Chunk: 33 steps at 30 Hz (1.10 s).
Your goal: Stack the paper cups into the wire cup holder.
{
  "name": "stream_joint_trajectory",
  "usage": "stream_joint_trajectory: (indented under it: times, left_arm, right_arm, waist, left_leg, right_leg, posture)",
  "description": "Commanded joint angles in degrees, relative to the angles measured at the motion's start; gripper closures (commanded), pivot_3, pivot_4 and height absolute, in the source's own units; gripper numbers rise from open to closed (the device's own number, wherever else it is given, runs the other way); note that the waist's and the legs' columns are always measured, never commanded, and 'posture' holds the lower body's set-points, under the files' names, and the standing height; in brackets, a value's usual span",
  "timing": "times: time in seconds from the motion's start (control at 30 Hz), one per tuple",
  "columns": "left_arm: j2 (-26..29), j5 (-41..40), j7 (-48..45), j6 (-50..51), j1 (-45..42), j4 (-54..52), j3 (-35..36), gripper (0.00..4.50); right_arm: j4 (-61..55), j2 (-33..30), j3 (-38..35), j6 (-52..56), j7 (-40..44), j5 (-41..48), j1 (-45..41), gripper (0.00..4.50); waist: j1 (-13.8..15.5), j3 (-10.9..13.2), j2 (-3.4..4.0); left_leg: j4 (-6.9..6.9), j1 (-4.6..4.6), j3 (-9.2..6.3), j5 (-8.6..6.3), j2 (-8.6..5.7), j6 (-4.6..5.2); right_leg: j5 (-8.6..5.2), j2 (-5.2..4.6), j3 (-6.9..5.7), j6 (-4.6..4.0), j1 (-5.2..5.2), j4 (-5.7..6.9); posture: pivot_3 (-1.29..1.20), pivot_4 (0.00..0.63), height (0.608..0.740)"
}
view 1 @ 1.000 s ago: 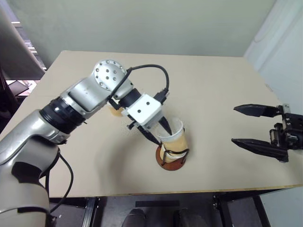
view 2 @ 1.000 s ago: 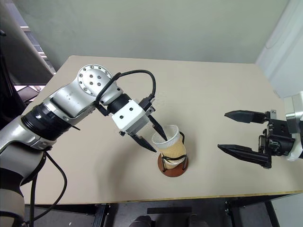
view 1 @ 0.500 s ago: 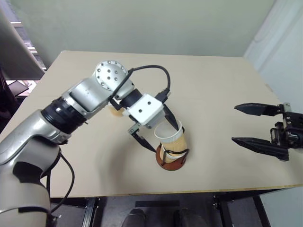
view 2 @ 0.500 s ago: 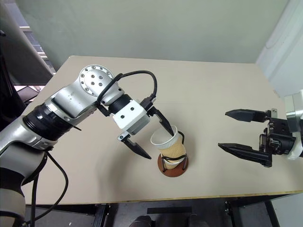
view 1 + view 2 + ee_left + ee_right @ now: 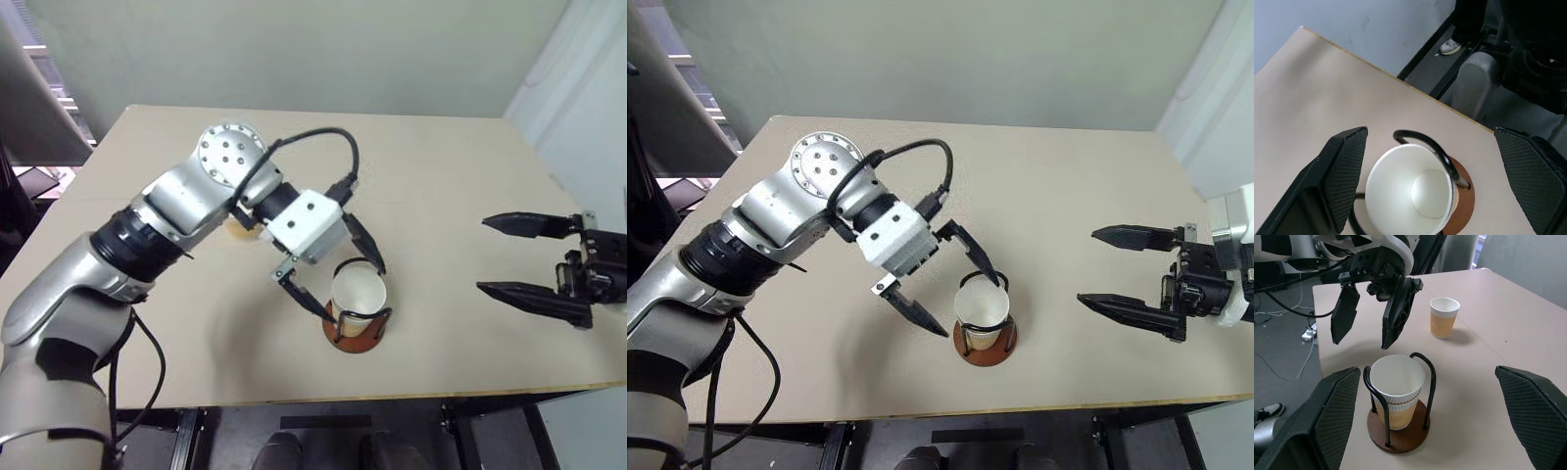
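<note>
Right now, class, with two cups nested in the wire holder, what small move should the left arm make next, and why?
Probably lift the left gripper clear and swing toward the loose paper cup. Its fingers stand open around the nested cups in the wire cup holder, gripping nothing, and that one cup stands alone on the table.

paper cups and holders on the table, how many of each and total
paper cups nested in the wire cup holder: 2, the top cup sitting in the lower cup
paper cups standing loose on the table: 1, the loose cup behind the left gripper
wire cup holders: 1
total: 4 things, 3 of them cups
</note>
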Motion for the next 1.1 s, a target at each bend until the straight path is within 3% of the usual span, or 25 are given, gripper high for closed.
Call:
stream_joint_trajectory:
  times: [0.03, 0.17, 0.4, 0.53, 0.97, 1.1]
  left_arm:
    - [-0.3, 3.6, -1.9, 0.7, -2.1, 8.1, 7.7, 0.07]
    - [2.7, 19.6, 9.5, -3.7, -3.0, 33.0, 12.0, 0.07]
    - [-2.0, 33.3, 13.6, -11.4, -5.8, 52.8, 15.3, 0.07]
    - [-2.6, 38.0, 11.0, -12.5, -6.4, 56.9, 15.8, 0.07]
    - [-3.9, 46.6, 10.9, -13.6, -5.3, 61.0, 19.1, 0.07]
    - [-6.1, 48.2, 12.1, -13.6, -4.7, 62.3, 19.4, 1.00]
  right_arm:
    - [0.0, -1.3, -0.6, -1.2, 1.1, -0.3, -0.8, 0.00]
    - [1.1, -1.1, 0.9, -2.1, 2.0, -1.4, -1.7, 0.00]
    - [3.0, -1.6, 3.1, -2.9, 3.4, -2.7, -3.7, 0.00]
    - [3.1, -1.9, 3.0, -2.8, 3.8, -3.2, -3.8, 0.00]
    - [2.4, -2.0, 1.0, -2.6, 3.5, -3.6, -1.5, 0.00]
    - [2.3, -2.2, 0.4, -2.2, 3.5, -3.5, -1.2, 0.00]
  waist:
    - [0.0, 0.0, 0.00]
    - [-0.4, 0.0, 0.05]
    - [0.1, 0.0, 0.05]
    - [0.4, 0.0, 0.05]
    - [0.4, 0.0, 0.05]
    - [0.4, 0.0, 0.05]
  left_leg:
    - [0.00, 0.01, 0.00, 0.00, 0.00, 0.00]
    - [-0.02, 0.03, -0.01, -0.01, 0.04, 0.02]
    - [0.03, -0.28, -0.18, -0.01, 0.03, 0.06]
    - [0.21, -0.82, -0.18, 0.00, 0.00, 0.09]
    - [0.30, -0.79, -0.07, 0.01, -0.12, 0.11]
    - [0.36, -0.79, -0.09, 0.01, -0.08, 0.11]
  right_leg:
    - [0.00, 0.00, 0.00, 0.00, 0.00, 0.01]
    - [-0.01, -0.07, 0.04, 0.01, -0.06, 0.03]
    - [0.02, -0.12, 0.04, 0.06, -0.36, -0.01]
    - [0.14, -0.19, 0.04, 0.28, -0.69, -0.04]
    - [0.14, -0.09, 0.01, 0.30, -0.68, -0.11]
    - [0.13, -0.11, 0.02, 0.34, -0.67, -0.09]
  posture:
    - [0.00, 0.150, 0.740]
    - [0.00, 0.150, 0.740]
    - [0.00, 0.150, 0.740]
    - [0.00, 0.150, 0.740]
    - [0.00, 0.150, 0.740]
    - [0.00, 0.150, 0.740]
